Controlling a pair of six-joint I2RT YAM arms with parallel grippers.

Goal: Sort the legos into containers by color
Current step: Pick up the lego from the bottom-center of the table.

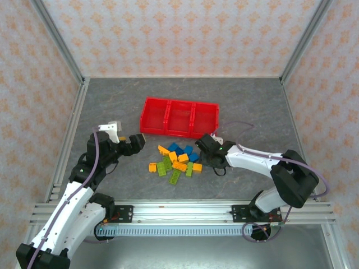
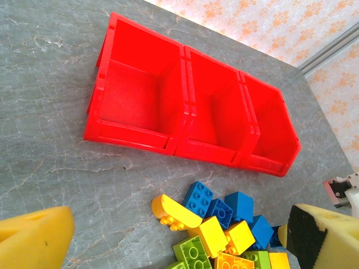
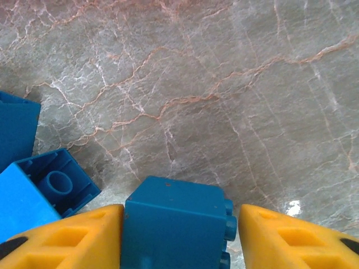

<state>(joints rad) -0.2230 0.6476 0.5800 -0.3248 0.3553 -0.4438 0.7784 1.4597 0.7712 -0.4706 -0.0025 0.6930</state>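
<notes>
**Blue brick pick at right edge of pile; nothing sorted yet**

The low bright red plastic three-compartment tray (image 1: 179, 102) (image 2: 185, 101) is set at the far middle of the grey marbled table (image 1: 112, 106). No brick is seen in any compartment. The pile of small blue, orange-yellow and lime-green studded plastic bricks (image 1: 176, 159) (image 2: 224, 230) lies just near of the tray, between the two grippers, unsorted.

The right gripper (image 1: 205, 147) (image 3: 179, 238) is lowered at the right edge of the pile. A small blue studded plastic brick (image 3: 171, 218) is framed between its yellow pads (image 3: 61, 235): one pad is against a flat flank, the other is at the studded side. Whether the blue brick is firmly clamped cannot be told; it appears to rest on the table. Other blue bricks (image 3: 56, 185) lie just beside it.

The left gripper (image 1: 136, 141) (image 2: 179, 241) hangs left of the pile, near the tray's left end. Its jaws are wide apart and nothing is held.

Step judged: first pick, grip being taken on the blue brick.

Next move, as judged: a firm grip is needed before any lift. A straight lift is called for, so the neighbouring blue bricks are not dragged. A short carry far to one compartment follows, with release low inside its walls. That compartment is then reserved for blue.
</notes>
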